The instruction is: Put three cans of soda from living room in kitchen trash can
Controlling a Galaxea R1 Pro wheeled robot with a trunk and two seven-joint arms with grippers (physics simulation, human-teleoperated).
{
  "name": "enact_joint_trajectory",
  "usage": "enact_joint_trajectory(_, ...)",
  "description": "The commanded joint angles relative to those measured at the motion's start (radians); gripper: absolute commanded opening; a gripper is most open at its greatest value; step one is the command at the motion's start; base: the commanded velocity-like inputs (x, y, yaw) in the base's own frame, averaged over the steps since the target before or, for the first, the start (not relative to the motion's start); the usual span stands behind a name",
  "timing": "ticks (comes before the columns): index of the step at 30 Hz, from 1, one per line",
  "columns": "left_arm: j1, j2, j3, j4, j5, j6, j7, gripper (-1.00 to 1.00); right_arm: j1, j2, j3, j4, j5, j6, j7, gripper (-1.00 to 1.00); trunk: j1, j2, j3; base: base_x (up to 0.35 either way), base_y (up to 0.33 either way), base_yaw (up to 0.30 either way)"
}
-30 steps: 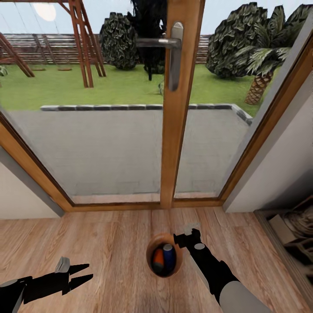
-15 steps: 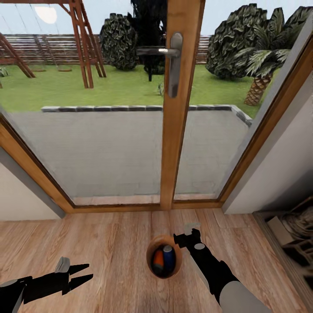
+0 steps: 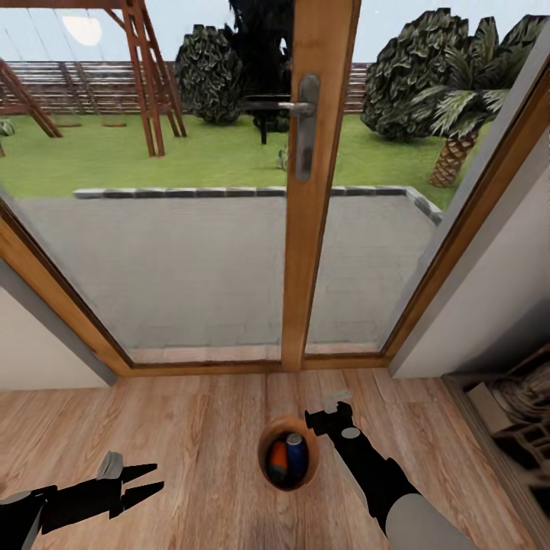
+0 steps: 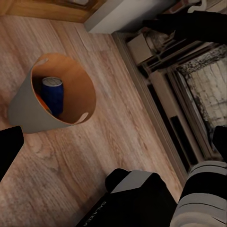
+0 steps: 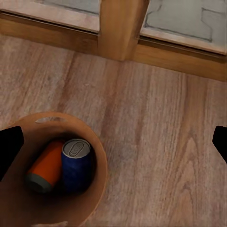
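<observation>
The tash can (image 3: 288, 452) sits on the wood floor (image 3: 191, 428) near the glass door (image 3: 305, 183); an orange can (image 5: 45, 168) and blue can (image 5: 76, 163) lie inside; the right claw (image 3: 330, 409), wide open and empty, hangs just beside its rim; the left claw (image 3: 145, 481), open and empty, is well apart.

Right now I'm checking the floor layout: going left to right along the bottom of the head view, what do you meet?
Left gripper → trash can holding an orange can and a blue can → right gripper → shelf unit.
</observation>
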Motion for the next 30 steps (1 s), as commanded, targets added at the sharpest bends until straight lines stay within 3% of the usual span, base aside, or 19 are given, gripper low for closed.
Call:
enact_joint_trajectory(1,0.0,0.0,0.0,0.0,0.0,0.0,0.0,1.0,0.0,0.0,0.0,0.0,0.0,0.0,0.0,1.0,-0.004,0.007,0.003,0.0,0.0,0.0)
enact_joint_trajectory(30,0.0,-0.001,0.006,0.02,-0.005,-0.002,0.007,1.0,0.0,-0.006,-0.009,0.035,-0.003,0.002,-0.001,1.0,-0.115,0.21,0.095,0.0,0.0,0.0)
